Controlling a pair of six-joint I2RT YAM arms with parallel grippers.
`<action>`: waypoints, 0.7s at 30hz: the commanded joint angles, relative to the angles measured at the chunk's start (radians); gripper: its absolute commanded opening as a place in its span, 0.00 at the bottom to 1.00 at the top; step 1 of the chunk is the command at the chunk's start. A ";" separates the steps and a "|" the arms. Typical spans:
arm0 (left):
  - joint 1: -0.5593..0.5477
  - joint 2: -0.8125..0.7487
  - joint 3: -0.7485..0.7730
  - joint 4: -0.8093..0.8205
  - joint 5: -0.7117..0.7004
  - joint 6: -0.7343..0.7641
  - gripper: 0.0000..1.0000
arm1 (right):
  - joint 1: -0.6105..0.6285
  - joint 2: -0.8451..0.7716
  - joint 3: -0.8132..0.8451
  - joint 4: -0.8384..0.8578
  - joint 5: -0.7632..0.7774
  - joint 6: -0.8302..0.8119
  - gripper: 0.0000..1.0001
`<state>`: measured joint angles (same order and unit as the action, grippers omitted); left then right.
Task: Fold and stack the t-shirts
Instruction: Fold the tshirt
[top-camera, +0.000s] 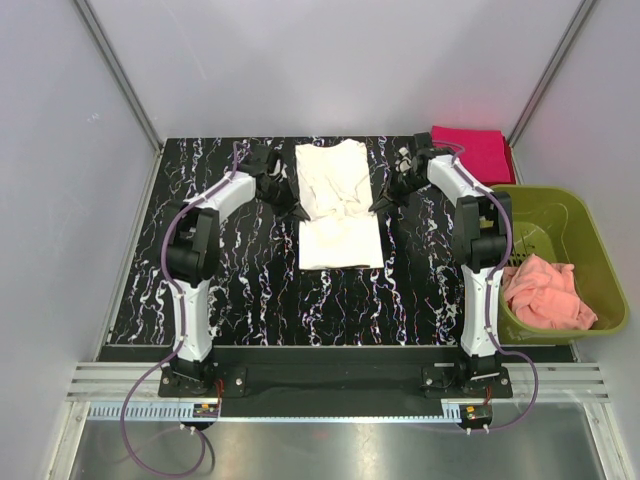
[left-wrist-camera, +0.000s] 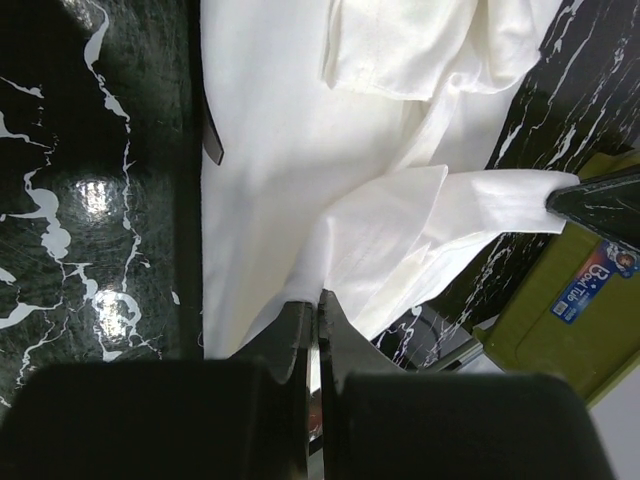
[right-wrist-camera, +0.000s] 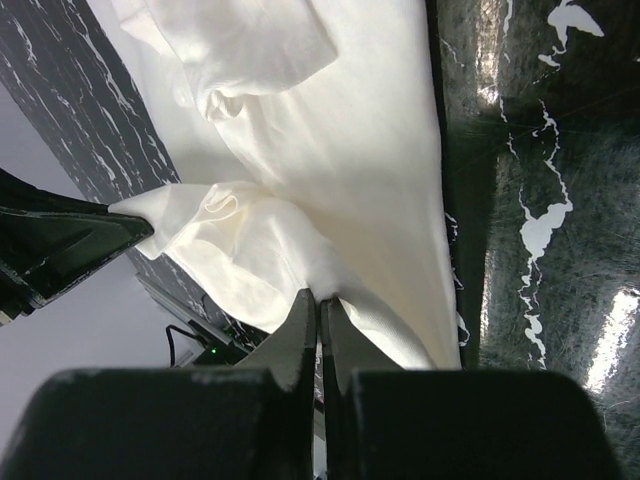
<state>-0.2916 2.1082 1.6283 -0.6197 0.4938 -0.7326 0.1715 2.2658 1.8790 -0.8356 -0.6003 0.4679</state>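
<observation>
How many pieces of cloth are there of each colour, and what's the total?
Cream-white: 1, the cream-white t-shirt mid-table
Magenta-red: 1, the magenta-red t-shirt folded at the far right corner
Salmon-pink: 1, the salmon-pink cloth bunched in the green bin
Total: 3

cream t-shirt (top-camera: 340, 240) half-folded, magenta t-shirt (top-camera: 475, 150) far right

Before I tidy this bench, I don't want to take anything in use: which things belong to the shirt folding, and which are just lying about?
In the job: cream-white t-shirt, pinched by the left gripper and right gripper; folded magenta-red t-shirt at the far right corner.
Lying about: olive-green basket; salmon-pink cloth inside it.
</observation>
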 joint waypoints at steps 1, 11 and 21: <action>0.008 -0.070 0.048 0.014 0.003 -0.013 0.00 | -0.010 -0.068 0.028 0.007 -0.041 0.014 0.00; 0.014 0.045 0.142 0.012 0.019 -0.036 0.00 | -0.021 0.024 0.127 0.006 -0.058 0.037 0.00; 0.029 0.111 0.168 -0.015 -0.001 -0.039 0.07 | -0.036 0.130 0.192 0.000 -0.075 0.049 0.05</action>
<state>-0.2726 2.2147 1.7554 -0.6399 0.4923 -0.7616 0.1490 2.3680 2.0258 -0.8356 -0.6426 0.5060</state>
